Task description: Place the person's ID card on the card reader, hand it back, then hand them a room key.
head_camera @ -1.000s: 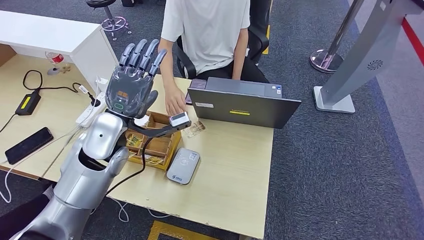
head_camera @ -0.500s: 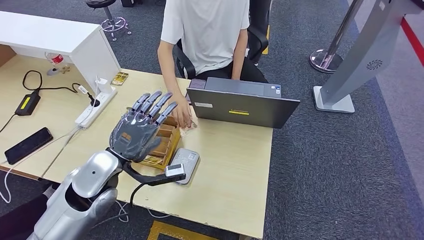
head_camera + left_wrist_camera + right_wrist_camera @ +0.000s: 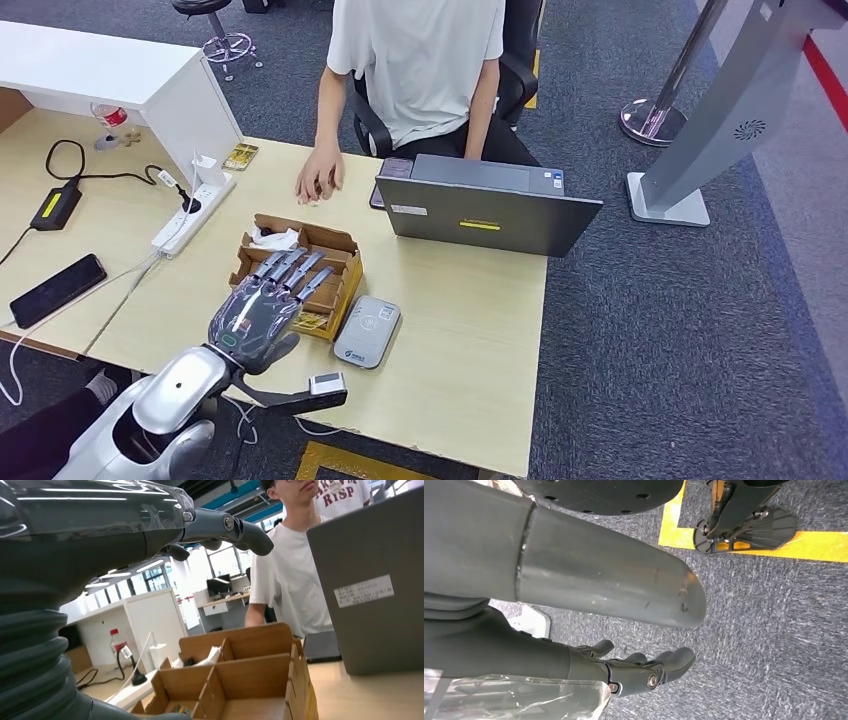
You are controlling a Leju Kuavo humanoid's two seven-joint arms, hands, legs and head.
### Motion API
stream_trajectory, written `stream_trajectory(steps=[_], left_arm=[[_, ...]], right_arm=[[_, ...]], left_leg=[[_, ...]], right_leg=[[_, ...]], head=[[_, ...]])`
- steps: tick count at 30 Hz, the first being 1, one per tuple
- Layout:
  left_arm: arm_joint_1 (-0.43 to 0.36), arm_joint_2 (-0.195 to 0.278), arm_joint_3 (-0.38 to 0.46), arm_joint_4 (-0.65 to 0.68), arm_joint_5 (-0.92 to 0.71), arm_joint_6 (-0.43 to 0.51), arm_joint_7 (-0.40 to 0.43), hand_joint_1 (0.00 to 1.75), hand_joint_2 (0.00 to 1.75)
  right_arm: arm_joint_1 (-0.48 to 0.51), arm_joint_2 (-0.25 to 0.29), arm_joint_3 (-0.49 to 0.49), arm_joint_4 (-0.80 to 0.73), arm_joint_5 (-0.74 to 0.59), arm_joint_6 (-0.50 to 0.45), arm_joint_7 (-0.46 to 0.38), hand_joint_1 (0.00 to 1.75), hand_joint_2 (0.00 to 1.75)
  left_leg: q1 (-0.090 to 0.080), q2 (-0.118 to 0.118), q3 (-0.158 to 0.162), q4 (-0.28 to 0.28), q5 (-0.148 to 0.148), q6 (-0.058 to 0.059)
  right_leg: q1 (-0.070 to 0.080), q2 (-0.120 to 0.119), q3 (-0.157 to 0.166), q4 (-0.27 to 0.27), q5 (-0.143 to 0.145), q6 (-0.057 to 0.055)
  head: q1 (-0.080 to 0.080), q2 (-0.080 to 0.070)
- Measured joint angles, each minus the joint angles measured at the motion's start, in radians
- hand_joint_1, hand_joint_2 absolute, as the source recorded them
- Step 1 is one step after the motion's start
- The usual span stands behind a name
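Note:
My left hand (image 3: 262, 305) hovers over the near end of the cardboard box (image 3: 300, 262), fingers stretched out and apart, holding nothing. In the left wrist view its fingers (image 3: 225, 526) reach over the box's compartments (image 3: 240, 680) toward the person (image 3: 295, 580). Gold cards (image 3: 310, 321) lie in a near compartment. The grey card reader (image 3: 366, 331) lies flat just right of the box, with no card on it. The seated person's hand (image 3: 318, 180) rests on the table's far side. My right hand (image 3: 644, 672) hangs over the carpet, loosely curled and empty.
A grey laptop (image 3: 485, 210) stands open on the far right of the table, its back toward me. A power strip (image 3: 190, 215), a charger (image 3: 50, 207) and a black phone (image 3: 55, 290) lie on the left desk. A stanchion base (image 3: 650, 120) stands at the right.
My left arm has dropped from near the person's hand and pulled back to the near end of the box. The person's hand has drawn away from the box toward their side.

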Motion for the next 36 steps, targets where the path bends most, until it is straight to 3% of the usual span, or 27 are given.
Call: stream_trajectory(steps=[7, 21, 36], left_arm=[[0.049, -0.015, 0.0, 0.032, -0.015, 0.039, 0.018, 0.0, 1.75], [0.058, -0.154, 0.032, 0.164, -0.106, 0.124, 0.092, 0.0, 1.75], [0.026, -0.206, 0.069, 0.25, -0.146, 0.13, 0.109, 0.0, 1.75]], right_arm=[[0.0, 0.0, -0.001, -0.001, 0.012, 0.0, 0.0, 0.0, 0.0], [0.0, 0.0, 0.001, -0.001, 0.054, 0.005, 0.014, 0.0, 0.0], [0.0, 0.0, 0.004, -0.001, 0.07, 0.01, 0.014, 0.0, 0.0]], left_leg=[[0.0, 0.0, 0.0, 0.0, 0.0, 0.0], [0.0, -0.001, 0.0, 0.0, 0.0, 0.0], [0.0, -0.001, 0.0, 0.0, 0.0, 0.0]], right_leg=[[0.0, 0.0, 0.0, 0.0, 0.0, 0.0], [0.0, 0.0, 0.0, 0.0, 0.0, 0.0], [0.0, 0.0, 0.0, 0.0, 0.0, 0.0]], head=[[0.0, 0.0], [0.0, 0.0], [0.0, 0.0]])
